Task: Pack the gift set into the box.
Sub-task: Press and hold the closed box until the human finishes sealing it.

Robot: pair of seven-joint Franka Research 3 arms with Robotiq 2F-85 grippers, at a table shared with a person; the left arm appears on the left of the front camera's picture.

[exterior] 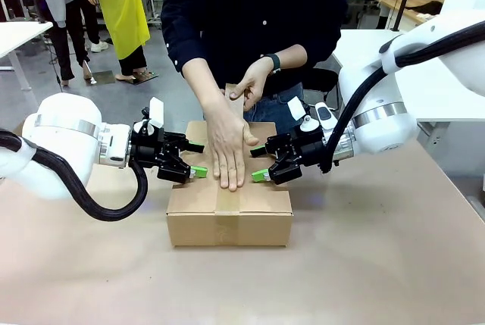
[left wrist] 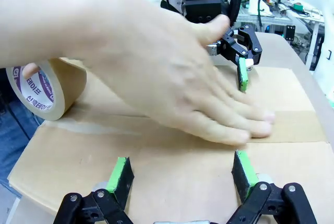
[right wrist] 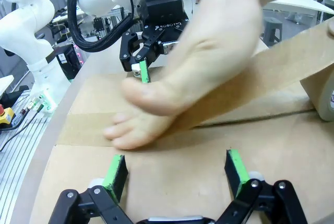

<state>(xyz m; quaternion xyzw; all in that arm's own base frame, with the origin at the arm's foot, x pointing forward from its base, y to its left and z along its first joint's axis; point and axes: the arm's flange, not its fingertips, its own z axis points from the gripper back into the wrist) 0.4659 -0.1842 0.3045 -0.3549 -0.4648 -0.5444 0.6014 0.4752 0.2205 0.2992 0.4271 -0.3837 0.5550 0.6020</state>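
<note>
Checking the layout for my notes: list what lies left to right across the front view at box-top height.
Left black gripper with green pads → person's flat hand pressing tape on the closed brown cardboard box → right black gripper with green pads.

Box (exterior: 229,215): brown corrugated cardboard, shallow rectangle, sitting flat at mid-table between my two arms. Top flaps folded down and closed, meeting in a centre seam that runs from my side toward the far side. A strip of brown tape covers the seam over the top and continues down the middle of the front face. From my left wrist the flap surface (left wrist: 156,172) looks flat and level; from my right wrist same top (right wrist: 172,177), tape strip crossing it. Contents hidden under the closed flaps.
</note>
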